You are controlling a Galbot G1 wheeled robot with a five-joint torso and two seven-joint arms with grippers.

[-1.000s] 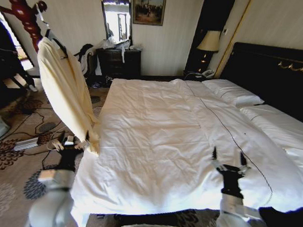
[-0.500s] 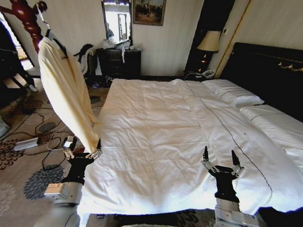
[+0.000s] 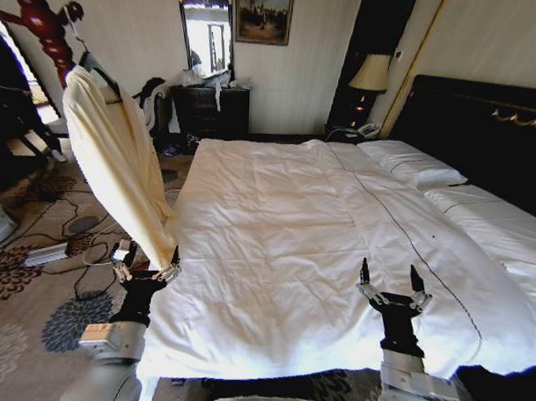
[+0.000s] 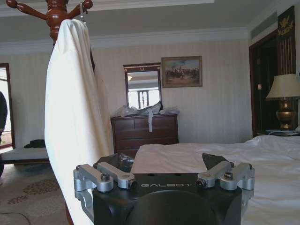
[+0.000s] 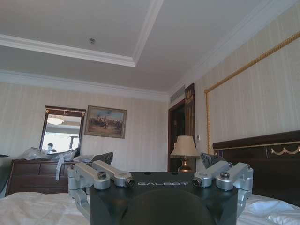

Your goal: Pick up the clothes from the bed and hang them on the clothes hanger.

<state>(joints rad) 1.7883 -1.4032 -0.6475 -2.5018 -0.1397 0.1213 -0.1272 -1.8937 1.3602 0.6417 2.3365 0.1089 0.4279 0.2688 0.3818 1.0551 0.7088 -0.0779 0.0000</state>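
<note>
The clothes (image 3: pixel 115 156), one pale cream garment, hang on the black clothes hanger (image 3: pixel 102 74), which is hooked on a red-brown coat stand (image 3: pixel 41 21) left of the bed (image 3: pixel 276 218). The garment's lower hem ends just above my left gripper (image 3: pixel 147 268), which stands open at the bed's near left corner with nothing between its fingers. In the left wrist view the clothes (image 4: pixel 70 117) drape from the stand (image 4: pixel 56 9) beyond the open left gripper (image 4: pixel 164 163). My right gripper (image 3: pixel 388 279) is open over the bed's near right part, and the right wrist view shows the right gripper (image 5: pixel 157 159) holding nothing.
A dark dresser (image 3: pixel 209 110) with a mirror stands at the far wall. A lamp (image 3: pixel 371 76) and the black headboard (image 3: pixel 482 129) are at the right. Cables and a book (image 3: pixel 46 254) lie on the patterned carpet by the stand. White pillows (image 3: pixel 410 166) lie at the bed's head.
My left gripper has moved right, toward the bed's corner under the garment's hem. The right gripper has shifted slightly left. The hanging garment has stayed nearly in place.
</note>
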